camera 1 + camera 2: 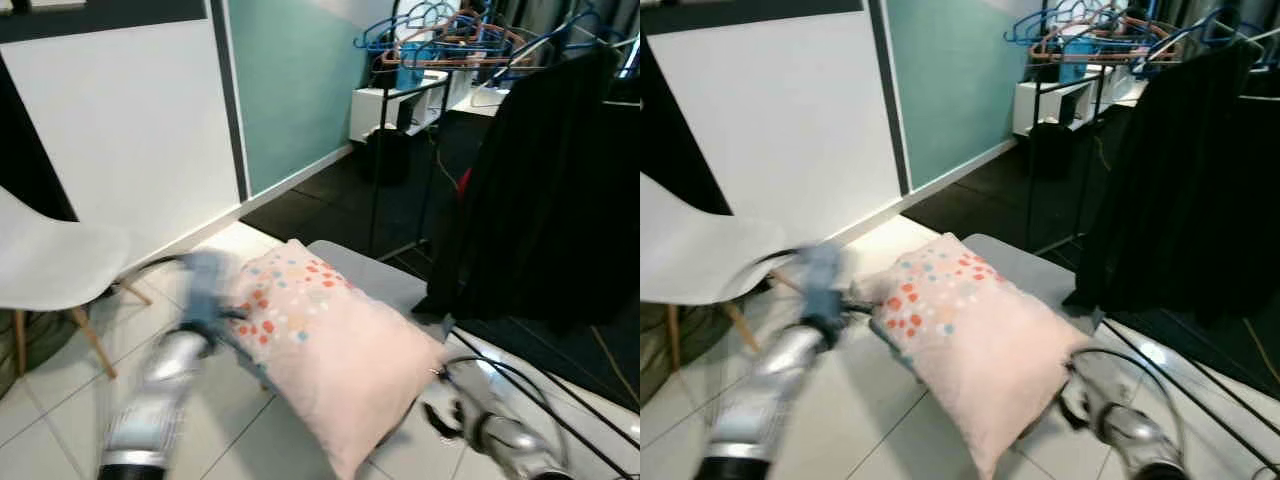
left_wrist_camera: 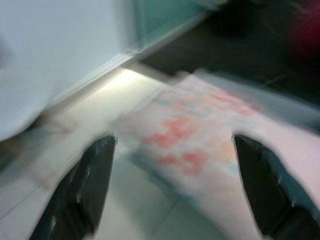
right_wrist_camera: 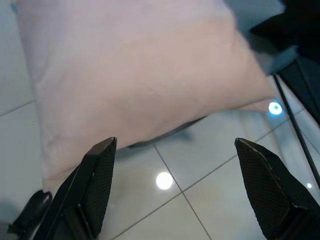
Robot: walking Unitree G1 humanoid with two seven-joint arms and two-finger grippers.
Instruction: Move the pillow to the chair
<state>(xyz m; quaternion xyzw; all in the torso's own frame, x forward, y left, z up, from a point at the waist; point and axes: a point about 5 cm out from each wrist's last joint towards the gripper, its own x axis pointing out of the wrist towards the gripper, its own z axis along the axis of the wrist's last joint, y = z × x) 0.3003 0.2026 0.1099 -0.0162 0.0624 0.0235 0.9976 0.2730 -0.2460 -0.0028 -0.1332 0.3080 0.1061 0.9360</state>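
Pillow [image 1: 330, 345] sitting betw. both grippers, left [image 2: 172, 187] & right [image 3: 172, 187], fingers spread, ungrasped; could be slipping en route to chair [image 1: 50, 262].

The pillow [image 1: 325, 345] lies on the grey stool between the two grippers: the left gripper [image 2: 172, 192] is at its spotted end, the right gripper [image 3: 175, 187] at its opposite edge (both with fingers spread wide). The chair [image 1: 50, 262] stands to the left gripper's left. A clothes rack [image 1: 545, 160] stands beyond the right gripper.
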